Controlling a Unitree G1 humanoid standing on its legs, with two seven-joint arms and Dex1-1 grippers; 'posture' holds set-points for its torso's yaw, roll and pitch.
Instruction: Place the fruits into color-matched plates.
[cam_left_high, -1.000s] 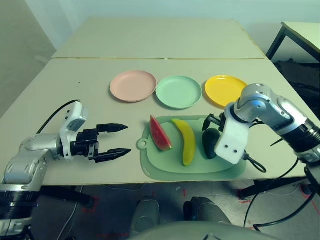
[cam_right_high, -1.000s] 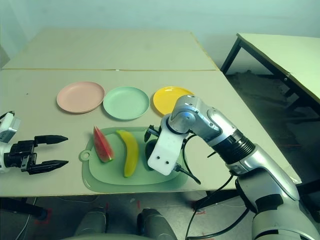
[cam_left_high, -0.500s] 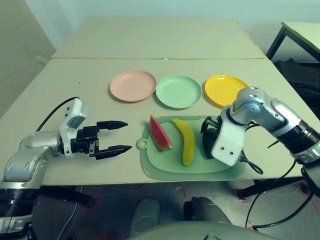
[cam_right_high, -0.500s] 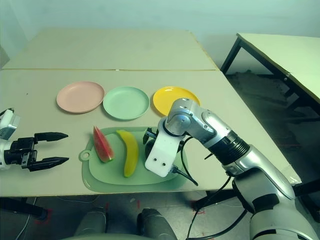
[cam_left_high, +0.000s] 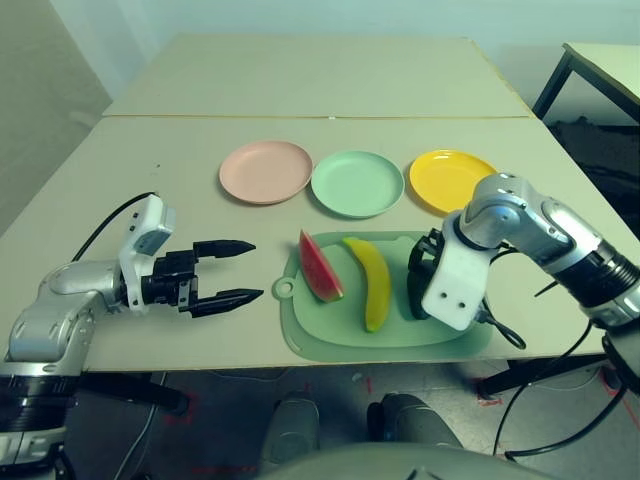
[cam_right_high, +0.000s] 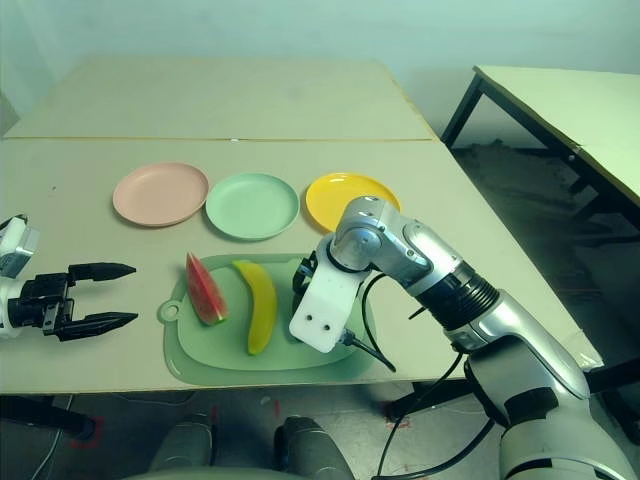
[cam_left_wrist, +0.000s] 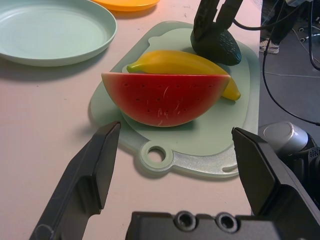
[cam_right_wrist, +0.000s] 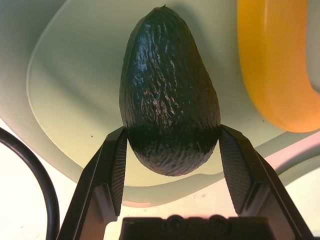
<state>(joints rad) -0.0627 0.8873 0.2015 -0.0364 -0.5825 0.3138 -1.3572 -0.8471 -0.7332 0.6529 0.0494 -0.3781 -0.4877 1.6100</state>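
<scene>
We see the watermelon (cam_left_high: 320, 267), banana (cam_left_high: 370, 281) and avocado (cam_right_wrist: 169, 95) lying side by side on the mat; pink (cam_left_high: 266, 171), green (cam_left_high: 358, 183) and yellow (cam_left_high: 448, 179) plates line up behind, empty.

avocado (cam_right_wrist: 169, 110) | between jaws, both touching | on cutting mat (cam_right_wrist: 75, 90)

Lighting even and diffuse, bright, from overhead. Shadows soft and short: a faint one under the watermelon wedge (cam_left_wrist: 167, 98), a darker one beneath the avocado (cam_right_wrist: 169, 95). Mild sheen on the banana (cam_left_wrist: 185, 64). Head views slightly washed; far desk (cam_left_high: 300, 80) softer. Left end effector (cam_left_wrist: 177, 170) fingers blurred close to lens.
</scene>
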